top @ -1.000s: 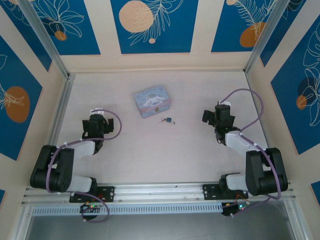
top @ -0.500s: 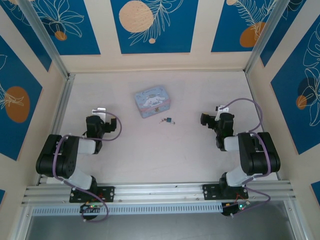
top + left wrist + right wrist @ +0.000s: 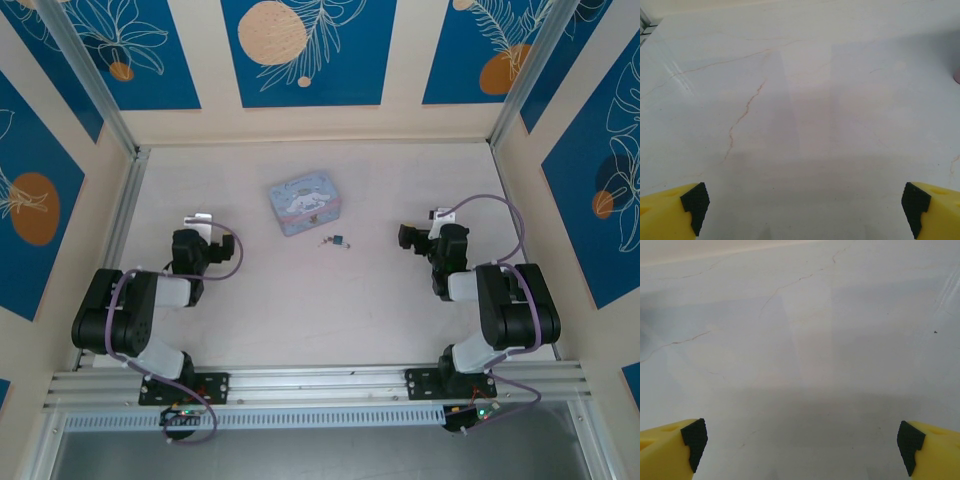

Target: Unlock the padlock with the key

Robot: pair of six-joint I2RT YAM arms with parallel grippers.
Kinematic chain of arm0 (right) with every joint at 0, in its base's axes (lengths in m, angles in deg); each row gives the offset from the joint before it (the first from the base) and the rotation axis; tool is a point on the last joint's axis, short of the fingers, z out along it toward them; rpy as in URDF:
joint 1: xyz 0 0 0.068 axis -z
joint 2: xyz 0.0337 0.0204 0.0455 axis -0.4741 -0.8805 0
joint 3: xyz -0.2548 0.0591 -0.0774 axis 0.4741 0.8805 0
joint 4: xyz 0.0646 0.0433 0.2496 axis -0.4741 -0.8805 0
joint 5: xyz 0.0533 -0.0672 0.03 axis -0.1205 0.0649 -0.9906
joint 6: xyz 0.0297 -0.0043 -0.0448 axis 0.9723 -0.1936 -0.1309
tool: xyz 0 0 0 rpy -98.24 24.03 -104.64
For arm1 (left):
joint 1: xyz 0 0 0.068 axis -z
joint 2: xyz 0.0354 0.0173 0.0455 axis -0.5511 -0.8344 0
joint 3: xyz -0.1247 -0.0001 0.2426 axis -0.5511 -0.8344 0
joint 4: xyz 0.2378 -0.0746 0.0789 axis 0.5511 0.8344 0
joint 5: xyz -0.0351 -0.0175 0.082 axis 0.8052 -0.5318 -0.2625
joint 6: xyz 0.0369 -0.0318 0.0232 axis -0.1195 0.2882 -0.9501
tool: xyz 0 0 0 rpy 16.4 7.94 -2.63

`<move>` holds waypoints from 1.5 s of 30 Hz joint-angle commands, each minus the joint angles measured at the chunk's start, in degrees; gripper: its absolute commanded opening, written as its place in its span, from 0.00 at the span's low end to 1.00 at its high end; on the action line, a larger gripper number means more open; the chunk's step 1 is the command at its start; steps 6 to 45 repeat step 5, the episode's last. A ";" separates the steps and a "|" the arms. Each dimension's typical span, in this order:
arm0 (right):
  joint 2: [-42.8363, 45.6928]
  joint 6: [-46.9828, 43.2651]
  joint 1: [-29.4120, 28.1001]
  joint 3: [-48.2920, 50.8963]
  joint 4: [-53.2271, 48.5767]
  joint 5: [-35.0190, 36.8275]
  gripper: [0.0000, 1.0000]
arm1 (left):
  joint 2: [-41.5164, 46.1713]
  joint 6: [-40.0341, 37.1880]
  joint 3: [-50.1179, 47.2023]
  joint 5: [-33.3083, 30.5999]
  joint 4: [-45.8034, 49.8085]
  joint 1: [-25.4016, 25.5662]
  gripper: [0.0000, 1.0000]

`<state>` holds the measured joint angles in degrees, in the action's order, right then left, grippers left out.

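Padlock (image 3: 341, 239) tiny, key (image 3: 326, 240) barely discernible

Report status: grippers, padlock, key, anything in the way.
Left gripper open, empty. Right gripper open, empty. Padlock and key side by side on table, untouched. Tin box just beyond them, not blocking.

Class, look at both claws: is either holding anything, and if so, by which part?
Nothing is held. The left claw and right claw are open over bare table; the padlock and key lie near the tin.
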<state>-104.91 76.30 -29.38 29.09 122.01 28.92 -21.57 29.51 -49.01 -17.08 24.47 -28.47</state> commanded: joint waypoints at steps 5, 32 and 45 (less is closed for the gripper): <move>0.70 -1.20 0.49 -1.05 1.84 -2.17 0.99 | -0.03 -0.16 0.99 1.66 -1.88 -1.00 1.00; 0.70 -1.20 0.49 -1.05 1.84 -2.17 0.99 | -0.03 -0.16 0.99 1.66 -1.88 -1.00 1.00; 0.70 -1.20 0.49 -1.05 1.84 -2.17 0.99 | -0.03 -0.16 0.99 1.66 -1.88 -1.00 1.00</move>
